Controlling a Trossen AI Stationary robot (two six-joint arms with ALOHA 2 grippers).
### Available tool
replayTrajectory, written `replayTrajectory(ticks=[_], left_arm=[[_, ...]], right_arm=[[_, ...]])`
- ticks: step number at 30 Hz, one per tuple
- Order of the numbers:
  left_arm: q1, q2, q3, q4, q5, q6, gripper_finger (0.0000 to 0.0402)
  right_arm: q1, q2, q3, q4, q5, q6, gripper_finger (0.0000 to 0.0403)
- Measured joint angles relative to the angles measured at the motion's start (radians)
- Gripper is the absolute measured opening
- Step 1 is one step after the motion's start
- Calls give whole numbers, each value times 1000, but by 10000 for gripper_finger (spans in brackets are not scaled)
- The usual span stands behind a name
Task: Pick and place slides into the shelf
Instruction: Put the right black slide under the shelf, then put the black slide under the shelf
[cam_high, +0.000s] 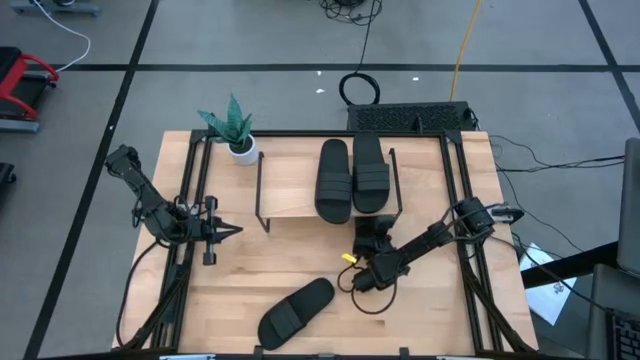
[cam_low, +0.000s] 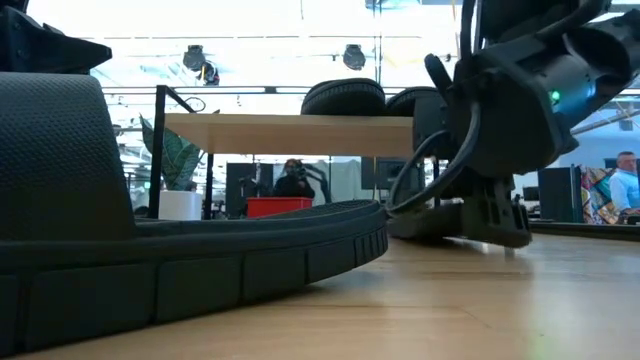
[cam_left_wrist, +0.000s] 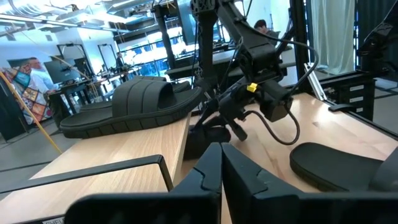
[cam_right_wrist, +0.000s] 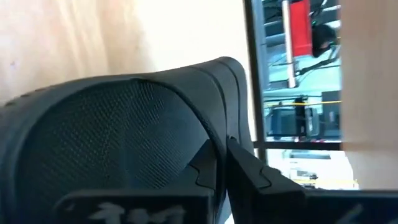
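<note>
Two black slides (cam_high: 350, 178) lie side by side on the shelf's (cam_high: 290, 195) light top board. A third slide (cam_high: 372, 237) pokes out from under that board at its near edge, and my right gripper (cam_high: 370, 250) is shut beside it. The fourth slide (cam_high: 295, 312) lies flat on the table near the front edge and fills the left of the low view as the nearest slide (cam_low: 150, 230). My left gripper (cam_high: 225, 232) waits, shut, at the table's left, left of the shelf. My right gripper is at the third slide, by the raised rim (cam_right_wrist: 217, 134) of its near end, with nothing between the two fingers. The fingers come level from the table's near right side, pointing toward the shelf. The gripper's own body hides how far back the rim reaches. The slide's sole rests low under the shelf (cam_low: 425, 218).
A small potted plant (cam_high: 235, 130) stands at the shelf's far left corner. The shelf's thin black wire legs (cam_high: 262, 200) frame the lower tier. Bare tabletop (cam_high: 260, 260) lies between the shelf and the front slide. People and equipment show in the room beyond the table.
</note>
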Motion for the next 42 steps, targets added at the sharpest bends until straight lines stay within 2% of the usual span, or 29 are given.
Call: replayTrajectory(ticks=[9, 16, 22, 28, 32, 35, 38, 42], left_arm=[[0, 0, 0, 0, 0, -2, 2], [0, 0, 0, 0, 0, -13, 14], [0, 5, 0, -3, 22, -10, 3], [0, 5, 0, -5, 27, -10, 11], [0, 5, 0, -6, 27, -14, 14], [0, 5, 0, -10, 27, -15, 7], [0, 5, 0, -12, 27, -16, 2], [0, 5, 0, -18, 27, -12, 8]], right_arm=[[-9, -5, 0, 100, -174, -114, 35], [-9, -21, 0, 120, -203, -112, 91], [17, -97, -1, 135, -221, -92, 147], [59, -168, 0, 142, -257, -87, 168], [115, -205, 0, 144, -273, -136, 162], [169, -241, -1, 150, -346, -184, 142], [225, -290, 0, 176, -436, -201, 105], [313, -354, -19, 269, -505, -267, 34]])
